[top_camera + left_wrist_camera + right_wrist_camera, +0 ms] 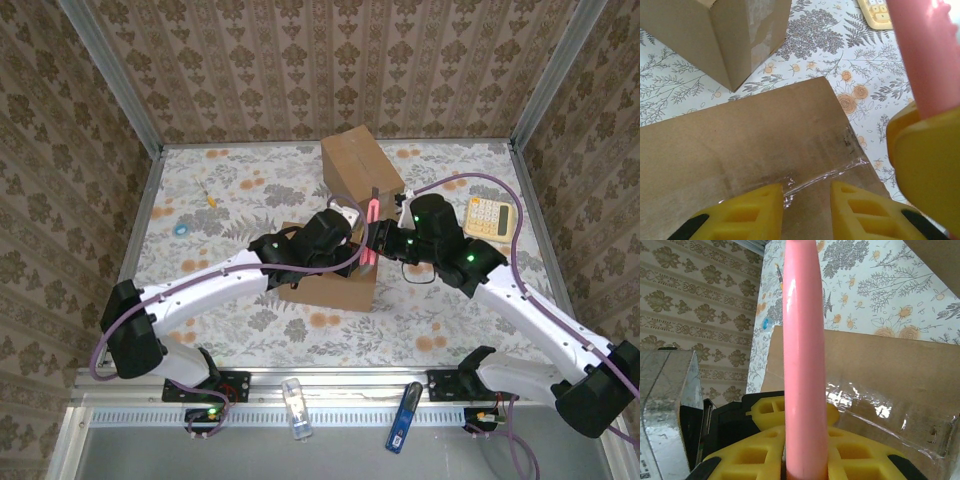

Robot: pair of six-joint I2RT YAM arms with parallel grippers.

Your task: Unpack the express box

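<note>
A flat brown express box (330, 290) lies at the table's middle, sealed with clear tape (830, 175) along its seam. My left gripper (807, 192) hovers open just above the taped seam with nothing between its fingers; in the top view it (345, 228) sits over the right part of the box's top. My right gripper (805, 460) is shut on a pink stick-shaped tool (802, 340), which stands upright right beside the left gripper (372, 222). The box top (880, 365) lies just past the pink tool.
A second, taller cardboard box (360, 165) stands behind. A yellow calculator (490, 217) lies at the right. A small blue item (181, 228) and a yellow item (210, 197) lie far left. Two small objects (402, 420) rest on the near rail.
</note>
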